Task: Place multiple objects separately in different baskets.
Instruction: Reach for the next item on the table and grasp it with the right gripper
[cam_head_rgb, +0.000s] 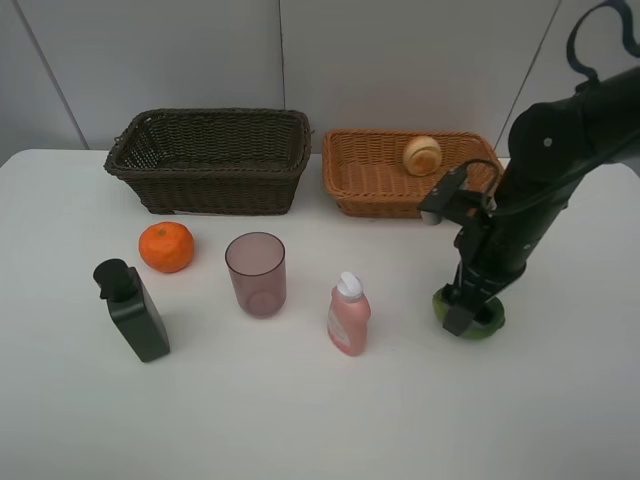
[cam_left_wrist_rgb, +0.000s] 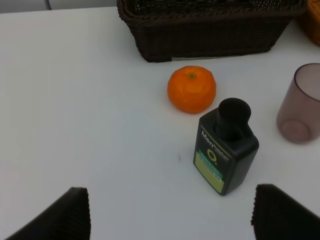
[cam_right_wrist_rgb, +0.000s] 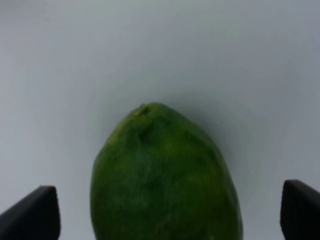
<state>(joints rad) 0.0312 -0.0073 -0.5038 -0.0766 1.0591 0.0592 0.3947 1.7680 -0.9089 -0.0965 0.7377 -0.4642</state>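
Our left gripper (cam_left_wrist_rgb: 175, 220) holds its fingers (cam_left_wrist_rgb: 72, 215) spread over the white table (cam_left_wrist_rgb: 75, 100), the black rectangular pump bottle (cam_left_wrist_rgb: 225, 150) standing just beyond them. At the right near side, the green oval fruit (cam_right_wrist_rgb: 165, 175) rests on the table between our right gripper's (cam_right_wrist_rgb: 167, 212) wide-spread fingers, touching neither.

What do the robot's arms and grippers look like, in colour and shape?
The right arm is glossy black with rounded, bulky links; a black cable loops above it. Of the left gripper only two black, finely ribbed jaws show; the right gripper has dark, blocky jaws too.
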